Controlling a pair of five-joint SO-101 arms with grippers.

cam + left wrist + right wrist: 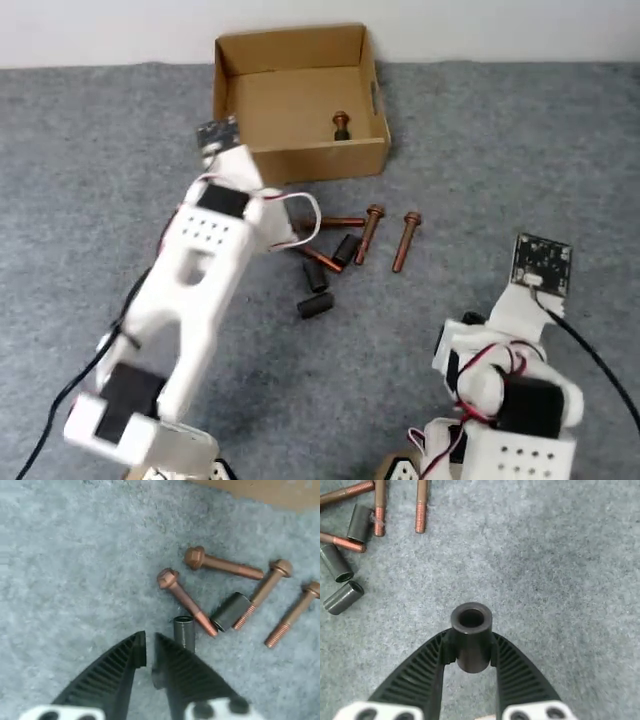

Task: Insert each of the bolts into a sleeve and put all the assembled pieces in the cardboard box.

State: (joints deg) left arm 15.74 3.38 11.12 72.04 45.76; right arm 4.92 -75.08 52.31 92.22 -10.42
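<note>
**Mid-assembly at the parts table.** The right gripper (470, 647) is clamped on a dark cylindrical metal sleeve (471, 635). It holds the sleeve clear of the grey carpeted table (520, 150) with the open bore turned toward the wrist camera. That pose appears meant to offer the hole for a bolt to be pushed in. In the high view this arm sits at the near edge, well apart from the other parts.

The left gripper (149, 650) hangs over the loose parts, its ribbed black fingers (120, 665) drawn almost together. Only a slit shows between them and nothing is in it. It seems stationed there to take up the next bolt.

Just past its tips four copper-coloured hex-head bolts (222, 566) lie flat and fanned out on the carpet. Loose dark sleeves (231, 611) lie among them, three by the high view's count. One touches a bolt's threaded end and another lies just beside a finger.

The open brown cardboard box (310, 160) stands just behind the pile, probably kept near so finished pieces need only a short carry. One assembled bolt-and-sleeve piece (341, 127) stands inside, near the box's right wall.

By that count, four bolts are left to pair. No brand, label or writing can be read on the box, parts or arms.
</note>
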